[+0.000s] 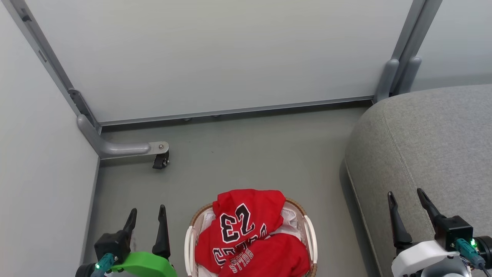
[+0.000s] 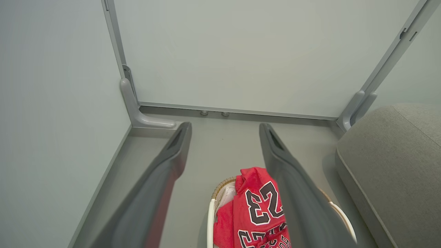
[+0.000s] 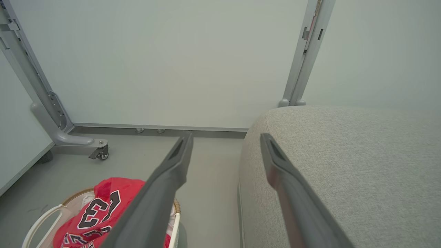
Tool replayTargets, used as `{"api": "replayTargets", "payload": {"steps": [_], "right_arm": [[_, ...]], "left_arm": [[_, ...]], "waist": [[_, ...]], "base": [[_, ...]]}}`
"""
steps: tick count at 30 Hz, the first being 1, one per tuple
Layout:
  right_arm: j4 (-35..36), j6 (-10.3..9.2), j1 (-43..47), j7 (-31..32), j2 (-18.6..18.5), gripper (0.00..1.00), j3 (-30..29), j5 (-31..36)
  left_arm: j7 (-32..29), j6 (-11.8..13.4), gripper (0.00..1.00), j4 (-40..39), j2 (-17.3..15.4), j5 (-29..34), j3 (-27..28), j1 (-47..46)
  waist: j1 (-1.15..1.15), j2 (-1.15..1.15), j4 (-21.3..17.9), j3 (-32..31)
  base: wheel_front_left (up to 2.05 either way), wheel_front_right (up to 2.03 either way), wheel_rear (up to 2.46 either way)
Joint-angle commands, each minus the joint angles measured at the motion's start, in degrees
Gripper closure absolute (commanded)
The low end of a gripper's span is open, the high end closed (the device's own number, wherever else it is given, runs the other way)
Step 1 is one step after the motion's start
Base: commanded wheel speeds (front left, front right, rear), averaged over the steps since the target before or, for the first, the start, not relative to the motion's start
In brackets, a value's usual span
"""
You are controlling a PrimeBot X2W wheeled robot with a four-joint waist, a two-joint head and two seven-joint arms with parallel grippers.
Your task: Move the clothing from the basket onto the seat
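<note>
- Head view: you look steeply down from above. The basket (image 1: 188, 246) is at bottom centre, the seat (image 1: 430, 146) at right, the wall panel (image 1: 230, 57) ahead.
- Left wrist view: you look forward and down along the left gripper (image 2: 225, 125), with the basket close beneath.
- Right wrist view: you look along the right gripper (image 3: 225, 137), low by the seat's corner, with the basket at lower left.
- Shared by all three: basket, seat corner, panel base.

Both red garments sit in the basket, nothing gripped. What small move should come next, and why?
Probably lower the left gripper toward the "23" garment, which is heaped above the rim of the basket. Both grippers' jaws stand open and empty; the left is nearer the basket, while the right gripper hangs by the seat.
</note>
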State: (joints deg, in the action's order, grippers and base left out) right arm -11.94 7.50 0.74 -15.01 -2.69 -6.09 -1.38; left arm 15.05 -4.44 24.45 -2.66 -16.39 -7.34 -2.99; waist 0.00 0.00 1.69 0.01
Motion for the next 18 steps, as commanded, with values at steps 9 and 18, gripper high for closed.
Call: {"api": "replayTargets", "payload": {"steps": [9,18], "right_arm": [[-0.5,-0.02,0.6,-0.3,-0.4,0.00,-0.1,0.0],[-0.4,-0.02,0.4,-0.3,-0.3,0.00,0.0,-0.1]], "left_arm": [[0.1,0.2,0.00,0.5,-0.4,0.0,0.2,-0.2],[0.1,0.1,0.00,0.7,-0.4,0.0,0.2,-0.5]], "waist": [[0.00,0.00,0.1,0.1],[0.00,0.00,0.2,0.4]], "base": [[0.00,0.00,0.00],[0.00,0.00,0.00]]}}
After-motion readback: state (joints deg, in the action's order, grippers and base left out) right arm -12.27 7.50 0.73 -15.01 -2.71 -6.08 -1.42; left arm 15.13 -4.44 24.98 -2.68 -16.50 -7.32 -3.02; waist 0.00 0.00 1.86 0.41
